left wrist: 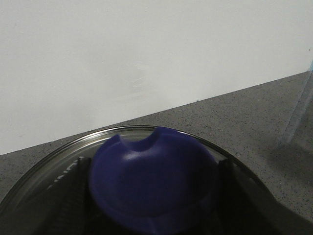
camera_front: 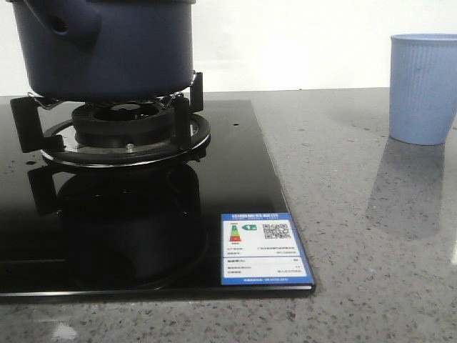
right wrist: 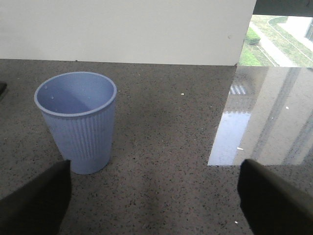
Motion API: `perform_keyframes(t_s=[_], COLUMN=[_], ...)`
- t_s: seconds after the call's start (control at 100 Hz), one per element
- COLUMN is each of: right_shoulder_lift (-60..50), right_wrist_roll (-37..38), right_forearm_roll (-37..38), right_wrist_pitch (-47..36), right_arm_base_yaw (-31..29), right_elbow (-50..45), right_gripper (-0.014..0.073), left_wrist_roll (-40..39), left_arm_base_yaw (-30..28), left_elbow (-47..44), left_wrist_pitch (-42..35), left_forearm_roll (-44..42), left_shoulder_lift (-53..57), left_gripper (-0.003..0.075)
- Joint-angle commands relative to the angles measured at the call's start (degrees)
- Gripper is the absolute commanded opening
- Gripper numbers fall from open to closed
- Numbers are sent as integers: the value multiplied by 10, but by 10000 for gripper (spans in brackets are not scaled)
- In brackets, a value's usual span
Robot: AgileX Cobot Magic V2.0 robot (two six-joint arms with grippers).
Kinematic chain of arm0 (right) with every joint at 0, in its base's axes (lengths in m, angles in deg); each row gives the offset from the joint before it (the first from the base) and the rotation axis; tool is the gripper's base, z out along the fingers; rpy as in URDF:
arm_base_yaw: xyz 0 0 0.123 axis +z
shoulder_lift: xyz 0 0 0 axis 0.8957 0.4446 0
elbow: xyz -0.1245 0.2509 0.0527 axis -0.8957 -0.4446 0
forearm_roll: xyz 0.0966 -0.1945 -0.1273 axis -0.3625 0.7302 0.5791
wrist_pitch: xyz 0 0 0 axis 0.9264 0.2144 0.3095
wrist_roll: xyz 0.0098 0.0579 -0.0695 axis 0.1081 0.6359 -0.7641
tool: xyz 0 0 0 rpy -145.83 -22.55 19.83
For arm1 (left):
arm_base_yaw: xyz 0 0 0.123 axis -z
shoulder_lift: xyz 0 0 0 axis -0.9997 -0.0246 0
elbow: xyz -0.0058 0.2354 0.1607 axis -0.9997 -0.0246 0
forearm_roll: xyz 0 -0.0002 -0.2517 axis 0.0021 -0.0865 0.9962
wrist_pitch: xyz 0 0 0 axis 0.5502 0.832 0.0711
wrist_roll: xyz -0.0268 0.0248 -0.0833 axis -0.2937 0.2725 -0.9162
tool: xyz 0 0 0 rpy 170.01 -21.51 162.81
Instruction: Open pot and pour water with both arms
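The dark navy-blue pot (camera_front: pixel 107 50) stands on the gas burner's supports (camera_front: pixel 125 128) at the left; its stubby hollow handle (camera_front: pixel 68 25) points toward me. Its top is cut off in the front view. In the left wrist view the glass lid (left wrist: pixel 58 152) carries a blue knob (left wrist: pixel 151 176). My left gripper (left wrist: pixel 151 200) is shut on that knob, with dark fingers (left wrist: pixel 73 196) pressed against both its sides. My right gripper (right wrist: pixel 154 196) is open and empty above the counter. The pale blue ribbed cup (right wrist: pixel 80 127) stands just beyond its one finger (right wrist: pixel 39 200). Neither gripper shows in the front view.
The black glass hob (camera_front: pixel 143 236) with a blue label sticker (camera_front: pixel 263 249) covers the left of the grey speckled counter (camera_front: pixel 357 214). The cup (camera_front: pixel 423 89) stands at the far right near the white wall. A window reflection lies on the counter (right wrist: pixel 264 117).
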Motion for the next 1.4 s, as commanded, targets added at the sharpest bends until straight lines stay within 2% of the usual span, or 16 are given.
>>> perform_keyframes(t_s=[0.0, 0.41, 0.49, 0.59, 0.64, 0.9, 1.07, 1.16, 1.24, 1.31, 1.39], right_shoulder_lift=[1, 1, 1, 1, 1, 1, 1, 1, 1, 1, 1], right_wrist_roll=[0, 0, 0, 0, 0, 0, 0, 0, 0, 0, 0], right_forearm_roll=[5, 5, 5, 5, 5, -8, -48, -50, -50, -50, -50], right_wrist_pitch=[-38, -38, -38, -38, -38, -55, -111, -124, -125, -125, -124], right_arm_base_yaw=[-3, -3, -3, -3, -3, -3, 6, 20, 38, 56, 77], right_elbow=[13, 13, 13, 13, 13, 13, 13, 13, 13, 13, 13], right_gripper=[603, 603, 603, 603, 603, 603, 601, 552, 435, 274, 47], left_wrist_roll=[0, 0, 0, 0, 0, 0, 0, 0, 0, 0, 0], left_arm_base_yaw=[4, 4, 4, 4, 4, 1, -40, -76, -114, -141, -162], left_elbow=[24, 24, 24, 24, 24, 24, 24, 24, 24, 22, 7], left_wrist_pitch=[-54, -47, -47, -50, -50, -53, -24, 9, 43, 75, 92], left_forearm_roll=[-1, -3, -5, -5, -5, -5, -5, -5, -5, -5, -5], left_shoulder_lift=[20, 20, 20, 20, 22, 80, 126, 147, 164, 180, 203], left_gripper=[337, 349, 425, 566, 592, 588, 582, 512, 370, 211, 37])
